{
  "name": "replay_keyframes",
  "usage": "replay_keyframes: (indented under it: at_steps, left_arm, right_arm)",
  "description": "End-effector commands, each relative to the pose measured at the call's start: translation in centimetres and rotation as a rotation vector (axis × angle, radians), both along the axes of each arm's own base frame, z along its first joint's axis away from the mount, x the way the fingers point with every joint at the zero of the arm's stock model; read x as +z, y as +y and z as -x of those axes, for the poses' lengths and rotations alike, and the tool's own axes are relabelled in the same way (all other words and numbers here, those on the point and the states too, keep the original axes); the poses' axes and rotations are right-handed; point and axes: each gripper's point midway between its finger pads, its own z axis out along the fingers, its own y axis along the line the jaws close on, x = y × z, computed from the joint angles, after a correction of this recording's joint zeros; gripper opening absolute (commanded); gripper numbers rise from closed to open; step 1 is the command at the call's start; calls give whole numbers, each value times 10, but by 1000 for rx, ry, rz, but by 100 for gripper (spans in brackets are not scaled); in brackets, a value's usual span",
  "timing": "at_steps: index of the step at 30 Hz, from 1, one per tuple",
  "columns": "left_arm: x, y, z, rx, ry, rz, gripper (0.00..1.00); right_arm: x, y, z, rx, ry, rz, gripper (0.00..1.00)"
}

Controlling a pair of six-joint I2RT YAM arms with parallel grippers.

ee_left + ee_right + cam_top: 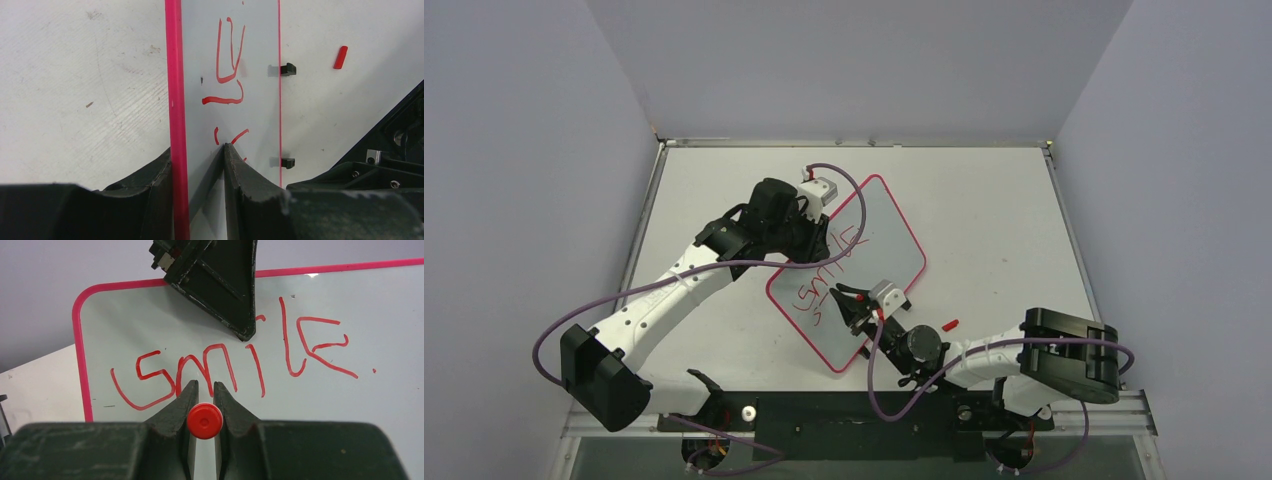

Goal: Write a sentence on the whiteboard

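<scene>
Left claw (198, 151) is clenched on the pink-bordered edge of the whiteboard (884, 235), with 1 finger on each face of the board. In the overhead view this grip sits at the board's upper left side, a little left of the frame's middle. The board lies diagonally across the middle of the white surface (984, 200), 1 rounded corner pointing to the top of the frame and another towards the bottom.

Right claw (205, 385) is grasping a red marker (205, 421), which its own camera sees end-on as a round red disc pinched between the 2 fingers. In the overhead view it hangs over the board's lower right edge.

Red lettering, the sentence (227, 366), reads "Smile" across the centre of the right wrist view. The overhead view shows a few more red strokes just under that word, too small to read.

2 small black clips (288, 69) sit on the board's thin right edge in the left wrist view. A small red cap (950, 324) lies on the surface, apart from the board, at lower right of centre.
</scene>
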Motion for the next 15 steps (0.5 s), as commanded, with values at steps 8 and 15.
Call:
replay_keyframes:
  at_steps: [8,15]
  left_arm:
    - [-18,25,-7,-8,-72,-174,0]
    - [-18,26,-7,-6,-73,-175,0]
  right_arm:
    - [27,-2,8,20,-31,-6,0]
    - [30,8,9,39,-30,-18,0]
